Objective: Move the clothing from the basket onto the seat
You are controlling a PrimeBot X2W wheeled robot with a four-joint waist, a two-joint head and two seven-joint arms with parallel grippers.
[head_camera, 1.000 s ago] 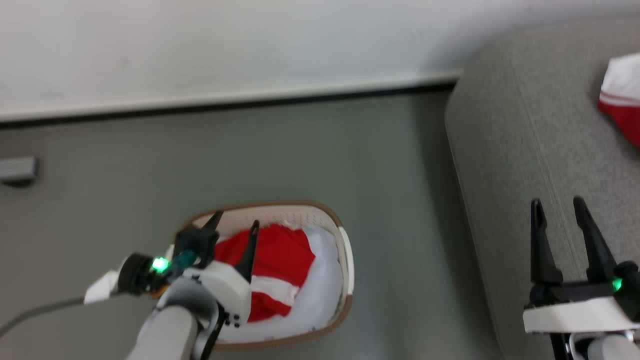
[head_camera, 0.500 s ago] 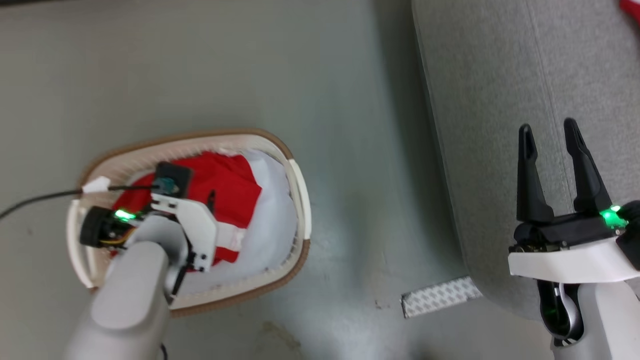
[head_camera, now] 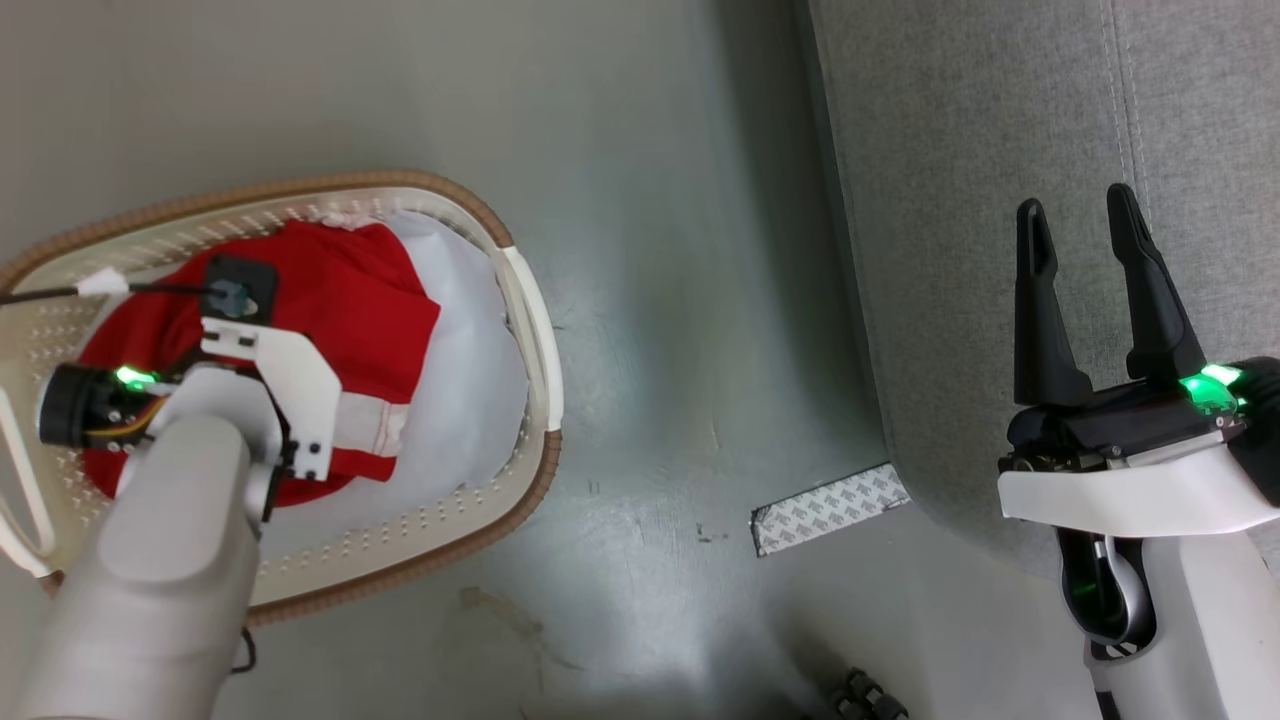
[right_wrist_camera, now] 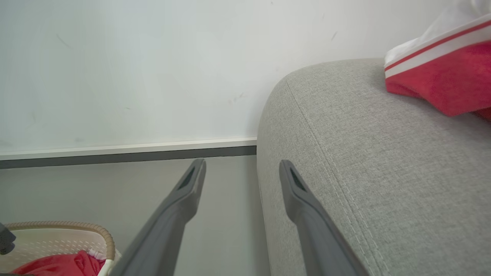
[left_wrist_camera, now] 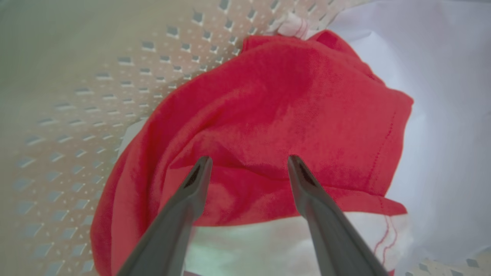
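Splayed and empty, the left gripper (left_wrist_camera: 247, 163) faced the red sportswear (left_wrist_camera: 291, 111) at its twelve o'clock in the laundry basket (left_wrist_camera: 76, 115); the likewise splayed right gripper (head_camera: 1078, 205) stood farther off.

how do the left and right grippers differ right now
The left gripper points down into the basket; the right gripper points level, toward the wall. The left gripper's fingers frame the red clothing; the right gripper's frame floor beside the seat. Both are open, holding nothing.
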